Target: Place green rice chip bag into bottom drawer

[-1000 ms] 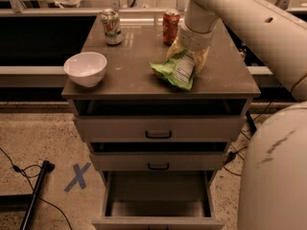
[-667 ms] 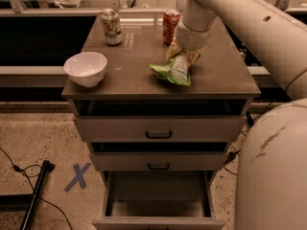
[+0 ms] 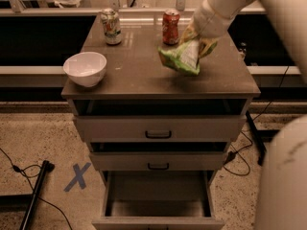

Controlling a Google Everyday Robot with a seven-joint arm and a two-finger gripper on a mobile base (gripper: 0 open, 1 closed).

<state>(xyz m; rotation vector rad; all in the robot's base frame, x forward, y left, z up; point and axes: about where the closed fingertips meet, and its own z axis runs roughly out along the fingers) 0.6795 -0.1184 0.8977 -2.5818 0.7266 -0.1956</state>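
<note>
The green rice chip bag, lime green with a white label panel, hangs just above the cabinet top at its right side. My gripper is shut on the bag's upper end and holds it lifted, with its shadow on the top below. The white arm comes down from the upper right. The bottom drawer is pulled open below the two black-handled drawers and nothing shows inside it.
A white bowl sits at the cabinet top's left front. A green-and-white can and a red can stand at the back. A blue X marks the floor at left, beside cables and a black stand leg.
The bag has come up off the cabinet top in my gripper and now hangs free; before it lay flat on the surface with the gripper at its upper end.
</note>
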